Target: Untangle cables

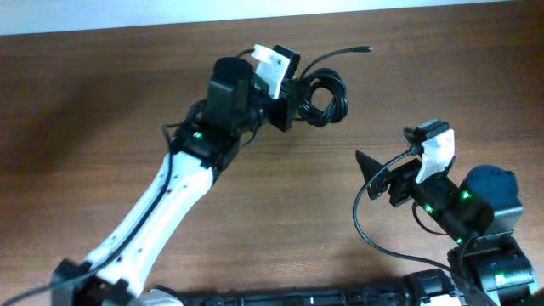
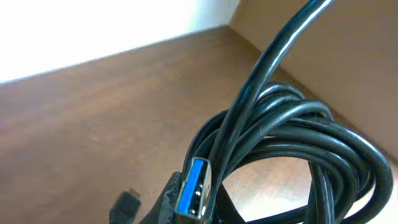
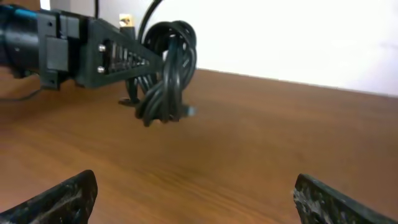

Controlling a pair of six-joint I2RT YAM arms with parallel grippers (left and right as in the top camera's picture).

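While clamped tight in the left gripper (image 1: 299, 100), hangs as a bundle of several loops: the cables (image 1: 325, 95), black and thin, wound together. Sits over the far middle of the wooden table (image 1: 102, 110), well apart from the right gripper (image 1: 380, 176).

From the right wrist view, pinched between the left gripper's fingers (image 3: 134, 59), with loops drooping below them toward the tabletop. Cannot tell whether the lowest loops touch the wood. Sticking up behind the bundle, a gold-tipped plug (image 3: 126, 22).

Seen close in the left wrist view, a blue-lined plug (image 2: 193, 194), tucked among the strands at the bundle's lower edge. Lower left of it, a small dark plug end (image 2: 127, 202), blurred.

From overhead, one loose end (image 1: 364, 49) reaching out to the right and away from the coil, toward the table's far edge.

High over the middle right of the table, the right gripper, jaws spread fully wide with nothing between them. In its own camera view, the right gripper's fingers (image 3: 62, 198) at both lower corners, bare wood between. Pointed toward the bundle, not touching it.
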